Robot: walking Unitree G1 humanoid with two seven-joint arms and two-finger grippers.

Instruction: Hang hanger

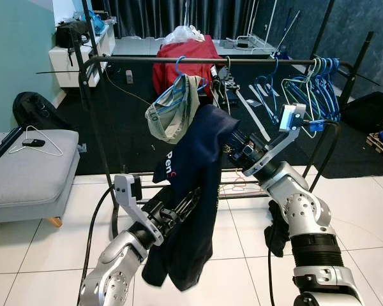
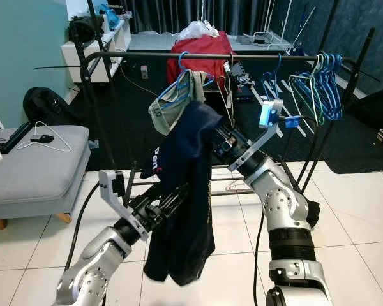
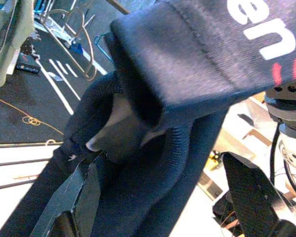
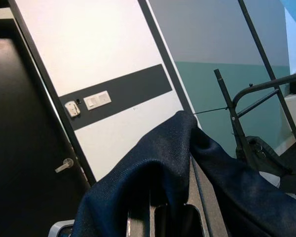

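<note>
Left eye view: the right gripper [image 1: 237,141] is raised to chest height on a bent silver arm that angles up and inward, its black fingers buried in the shoulder of a dark navy shirt [image 1: 195,191]. Right wrist view shows the navy cloth draped over those fingers, so how far apart they stand cannot be told. The hanger itself is hidden under the cloth.

The left gripper [image 1: 185,201] reaches up and forward from a lower, bent arm into the shirt's middle. Left wrist view shows its two black fingers [image 3: 84,197] spread wide, one pressed against the navy cloth, the other clear of it — nothing clamped between them.

The shirt hangs down between both arms, white lettering on its chest, just in front of a black clothes rack [image 1: 255,61]. On the rail behind hang an olive garment on a blue hanger [image 1: 173,109] and a cluster of bare blue hangers [image 1: 322,86] — well to the right. A grey ottoman [image 1: 29,167] stands on the white tile floor at left.
</note>
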